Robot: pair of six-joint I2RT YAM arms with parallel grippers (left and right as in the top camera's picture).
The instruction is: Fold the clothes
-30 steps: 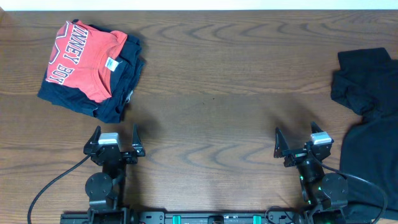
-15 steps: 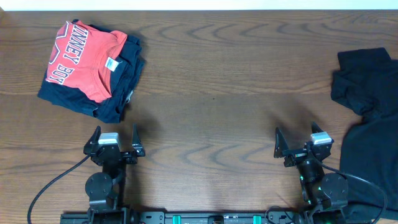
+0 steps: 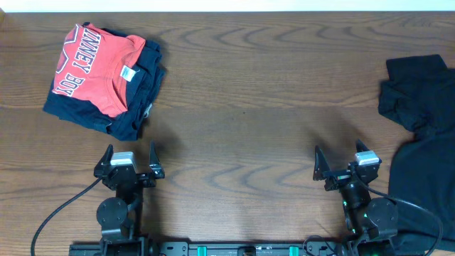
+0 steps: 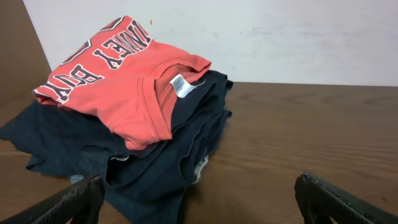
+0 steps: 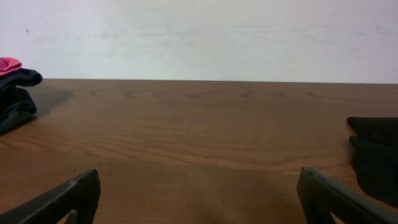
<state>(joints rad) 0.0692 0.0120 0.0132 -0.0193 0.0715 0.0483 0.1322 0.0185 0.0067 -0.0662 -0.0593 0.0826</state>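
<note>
Left gripper (image 3: 131,151) stands released, jaws wide, near the folded coral-red T-shirt (image 3: 96,67) atop the navy garment (image 3: 131,117); right gripper (image 3: 339,151), equally released, sits well apart from that shirt.

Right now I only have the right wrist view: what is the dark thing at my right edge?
Observer: A crumpled black garment, not folded, lying just right of the right gripper.
Operator: And the pink scrap far left?
Observer: A folded coral-red T-shirt, on top of a dark navy garment.
Operator: Is the other arm holding anything?
Observer: No, the left gripper is open and empty, short of that stack.
</note>
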